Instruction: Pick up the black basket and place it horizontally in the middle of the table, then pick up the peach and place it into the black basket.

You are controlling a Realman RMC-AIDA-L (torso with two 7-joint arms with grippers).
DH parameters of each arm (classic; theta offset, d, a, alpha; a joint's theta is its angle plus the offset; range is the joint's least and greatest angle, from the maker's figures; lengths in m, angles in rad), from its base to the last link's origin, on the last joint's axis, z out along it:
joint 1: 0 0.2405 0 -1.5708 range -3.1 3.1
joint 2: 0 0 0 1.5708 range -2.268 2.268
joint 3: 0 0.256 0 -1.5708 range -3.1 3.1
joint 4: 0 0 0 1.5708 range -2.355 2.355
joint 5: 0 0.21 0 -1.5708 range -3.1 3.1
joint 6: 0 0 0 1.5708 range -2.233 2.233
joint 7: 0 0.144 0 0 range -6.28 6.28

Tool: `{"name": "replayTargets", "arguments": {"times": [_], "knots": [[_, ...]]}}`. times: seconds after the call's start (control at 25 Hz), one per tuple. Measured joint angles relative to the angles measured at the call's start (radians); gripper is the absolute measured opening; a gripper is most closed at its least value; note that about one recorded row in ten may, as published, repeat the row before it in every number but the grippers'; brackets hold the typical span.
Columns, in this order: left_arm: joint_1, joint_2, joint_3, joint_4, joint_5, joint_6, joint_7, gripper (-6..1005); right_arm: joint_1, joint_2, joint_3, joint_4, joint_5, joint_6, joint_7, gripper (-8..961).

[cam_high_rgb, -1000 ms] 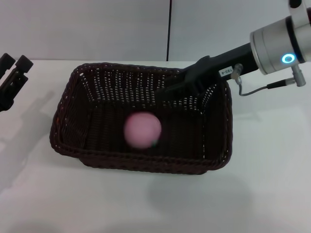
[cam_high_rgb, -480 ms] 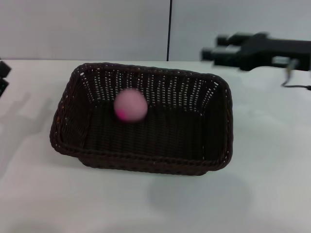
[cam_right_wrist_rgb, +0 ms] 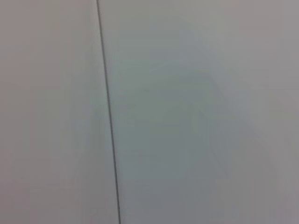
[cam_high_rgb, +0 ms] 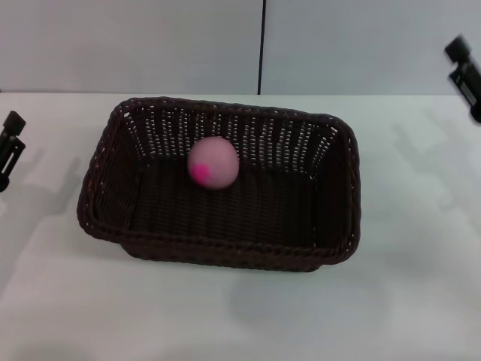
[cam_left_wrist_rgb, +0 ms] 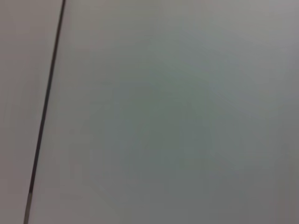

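The black basket (cam_high_rgb: 225, 248), dark woven wicker with sloped sides, lies lengthwise across the middle of the white table (cam_high_rgb: 240, 316) in the head view. The peach (cam_high_rgb: 213, 162), a pink ball with a magenta spot, rests inside the basket near its far wall. My left gripper (cam_high_rgb: 9, 150) shows only at the left edge, far from the basket. My right gripper (cam_high_rgb: 467, 75) shows only at the right edge, raised and away from the basket. Neither holds anything. Both wrist views show only a plain grey wall with a dark seam.
A grey wall with a vertical dark seam (cam_high_rgb: 262, 45) stands behind the table. Bare white tabletop surrounds the basket on all sides.
My right arm has pulled back from above the basket to the right edge. The peach rolled from the basket's middle toward its far wall. My left gripper moved further left.
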Motion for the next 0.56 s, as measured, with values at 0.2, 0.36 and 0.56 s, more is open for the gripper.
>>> {"name": "replayTargets", "arguments": {"times": [0.2,0.36,0.56], "knots": [[-0.031,-0.002,-0.052,-0.074,-0.009,0.004,0.061,646,0.017,0.002,0.038,0.109,0.004,-0.009,-0.036,692],[-0.035,-0.003,-0.079,-0.097,-0.011,0.008,0.082,646,0.030,0.002,0.150,0.176,0.005,-0.007,-0.042,692],[-0.033,-0.005,-0.147,-0.130,-0.013,0.020,0.134,646,0.013,0.002,0.271,0.192,0.000,0.000,-0.063,692]]}}
